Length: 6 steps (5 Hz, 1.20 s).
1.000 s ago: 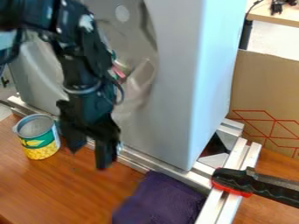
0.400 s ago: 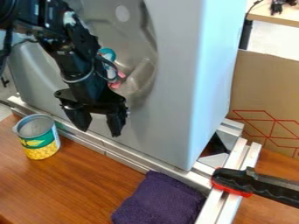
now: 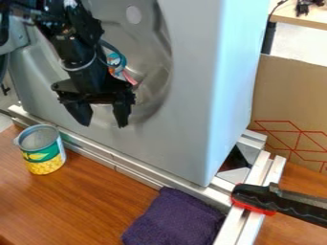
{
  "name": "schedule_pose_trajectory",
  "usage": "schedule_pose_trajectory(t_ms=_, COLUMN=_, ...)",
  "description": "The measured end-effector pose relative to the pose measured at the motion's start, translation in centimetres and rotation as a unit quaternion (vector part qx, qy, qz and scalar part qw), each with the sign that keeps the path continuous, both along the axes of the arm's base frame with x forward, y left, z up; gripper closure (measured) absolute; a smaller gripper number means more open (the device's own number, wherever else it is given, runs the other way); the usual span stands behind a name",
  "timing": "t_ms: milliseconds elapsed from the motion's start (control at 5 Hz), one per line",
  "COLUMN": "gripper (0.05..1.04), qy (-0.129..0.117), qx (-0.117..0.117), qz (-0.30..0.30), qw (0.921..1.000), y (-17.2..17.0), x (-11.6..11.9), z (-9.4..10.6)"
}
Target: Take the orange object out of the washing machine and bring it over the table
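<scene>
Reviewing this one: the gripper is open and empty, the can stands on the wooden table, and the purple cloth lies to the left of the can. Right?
Not quite: the camera view shows the purple cloth lying to the right of the can. The rest holds.

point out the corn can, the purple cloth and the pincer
corn can (image 3: pixel 42 154): camera view, on its label
purple cloth (image 3: pixel 174 221): camera view, on its top
pincer (image 3: pixel 102 120): camera view, between its fingertips

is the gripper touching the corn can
Apart. The camera view shows a stretch of grey panel between the gripper and the corn can, which stands lower in the picture.
</scene>
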<state>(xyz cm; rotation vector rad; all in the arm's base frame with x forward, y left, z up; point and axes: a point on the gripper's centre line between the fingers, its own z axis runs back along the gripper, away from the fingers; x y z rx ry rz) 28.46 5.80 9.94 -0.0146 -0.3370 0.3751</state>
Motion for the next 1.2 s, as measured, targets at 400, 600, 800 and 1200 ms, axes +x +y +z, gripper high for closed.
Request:
schedule_pose_trajectory(t_ms=400, gripper=0.083, qy=-0.009, qx=-0.004, qz=0.045, qw=0.999, y=0.1, x=0.7, z=-0.1)
schedule_pose_trajectory(t_ms=600, gripper=0.083, qy=-0.014, qx=-0.034, qz=0.066, qw=0.9971, y=0.8, x=1.0, z=-0.9)
schedule_pose_trajectory(t_ms=800, gripper=0.083, qy=-0.024, qx=-0.024, qz=0.071, qw=0.9969, y=1.4, x=1.7, z=-0.3)
schedule_pose_trajectory(t_ms=1200, gripper=0.083, qy=-0.028, qx=-0.006, qz=0.097, qw=0.9948, y=3.9, x=1.7, z=0.6)
